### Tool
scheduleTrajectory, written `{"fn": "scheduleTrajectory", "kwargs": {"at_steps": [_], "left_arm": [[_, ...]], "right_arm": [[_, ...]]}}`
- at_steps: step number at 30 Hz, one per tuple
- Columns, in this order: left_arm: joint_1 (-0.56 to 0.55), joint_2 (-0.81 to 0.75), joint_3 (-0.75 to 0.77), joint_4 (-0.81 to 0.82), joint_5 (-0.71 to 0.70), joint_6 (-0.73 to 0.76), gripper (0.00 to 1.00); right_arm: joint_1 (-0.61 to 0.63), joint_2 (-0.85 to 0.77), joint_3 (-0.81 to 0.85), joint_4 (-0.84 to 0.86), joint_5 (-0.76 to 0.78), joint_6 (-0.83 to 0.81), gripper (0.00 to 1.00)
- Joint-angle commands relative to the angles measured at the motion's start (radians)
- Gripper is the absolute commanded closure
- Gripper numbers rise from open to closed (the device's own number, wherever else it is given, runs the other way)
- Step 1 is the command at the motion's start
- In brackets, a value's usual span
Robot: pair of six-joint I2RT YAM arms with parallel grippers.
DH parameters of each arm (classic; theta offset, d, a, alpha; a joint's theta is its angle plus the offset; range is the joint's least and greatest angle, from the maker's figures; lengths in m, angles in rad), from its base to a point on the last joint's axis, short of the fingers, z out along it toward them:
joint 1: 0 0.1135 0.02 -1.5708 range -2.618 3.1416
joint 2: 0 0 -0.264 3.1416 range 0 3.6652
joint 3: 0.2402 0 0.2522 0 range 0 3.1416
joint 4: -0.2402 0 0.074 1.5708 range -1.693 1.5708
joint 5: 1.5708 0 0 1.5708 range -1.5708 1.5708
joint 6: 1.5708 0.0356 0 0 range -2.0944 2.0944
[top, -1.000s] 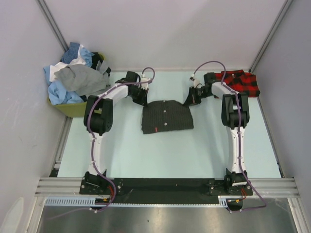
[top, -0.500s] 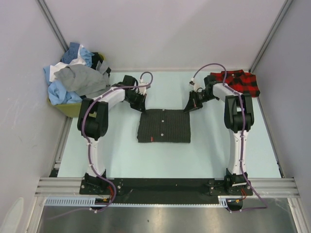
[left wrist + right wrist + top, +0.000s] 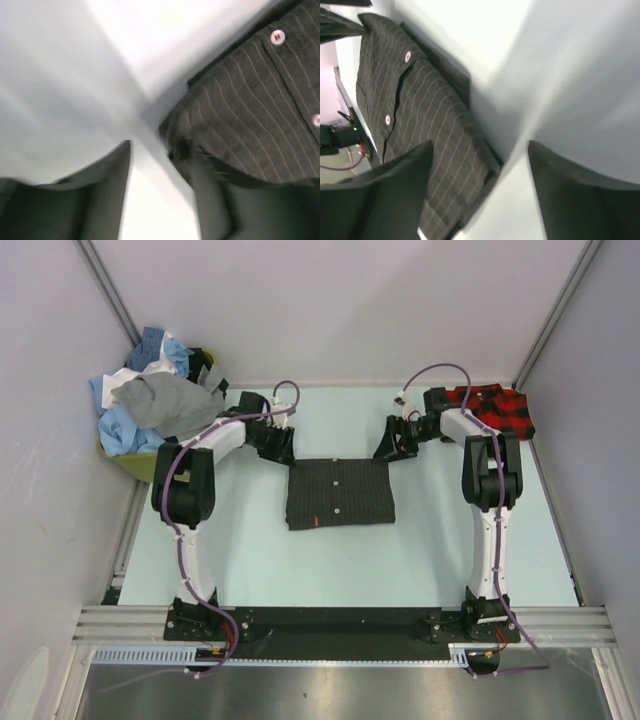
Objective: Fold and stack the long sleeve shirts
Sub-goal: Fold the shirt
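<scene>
At the table [image 3: 250, 560] centre the folded charcoal pinstriped shirt [image 3: 338, 495] is lying, left hand [image 3: 283, 452] and right hand [image 3: 385, 450] hovering spread at its far corners; lowering both hands onto its far edge is likely coming next.

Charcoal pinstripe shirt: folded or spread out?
Folded: the charcoal pinstripe shirt lies as a compact rectangle on the table, no sleeves showing, buttons facing up.

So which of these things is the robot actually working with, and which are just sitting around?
Part of the job:
charcoal pinstriped shirt, folded, centre;
red-and-black plaid shirt, folded, far right corner;
heap of blue, white and grey shirts, far left.

Just lying about:
yellow-green bin under that heap;
purple cables.
</scene>
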Motion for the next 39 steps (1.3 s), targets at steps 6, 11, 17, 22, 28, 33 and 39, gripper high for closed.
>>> {"fn": "scheduleTrajectory", "kwargs": {"at_steps": [6, 11, 17, 22, 28, 33, 39], "left_arm": [[-0.034, -0.584, -0.444, 0.178, 0.395, -0.286, 0.01], [-0.239, -0.669, -0.737, 0.643, 0.473, -0.653, 0.01], [-0.266, -0.471, -0.890, 0.894, 0.452, -0.846, 0.01], [-0.086, -0.319, -0.925, 0.841, 0.450, -0.816, 0.01], [-0.023, -0.428, -0.986, 0.712, 0.501, -0.718, 0.01], [-0.121, -0.669, -0.895, 0.658, 0.547, -0.738, 0.00], [-0.181, -0.453, -0.642, 0.778, 0.435, -0.772, 0.01]], "right_arm": [[-0.074, -0.445, -0.241, -0.091, -0.218, 0.015, 0.00], [0.111, -0.593, -0.585, 0.214, -0.361, 0.272, 0.00], [0.190, -0.483, -0.840, 0.715, -0.344, 0.595, 0.00], [0.078, -0.268, -0.779, 0.669, -0.309, 0.567, 0.00], [0.028, -0.268, -0.661, 0.213, -0.315, 0.284, 0.00], [0.037, -0.426, -0.527, 0.055, -0.359, 0.209, 0.00], [0.092, -0.326, -0.481, 0.392, -0.313, 0.404, 0.00]]}}
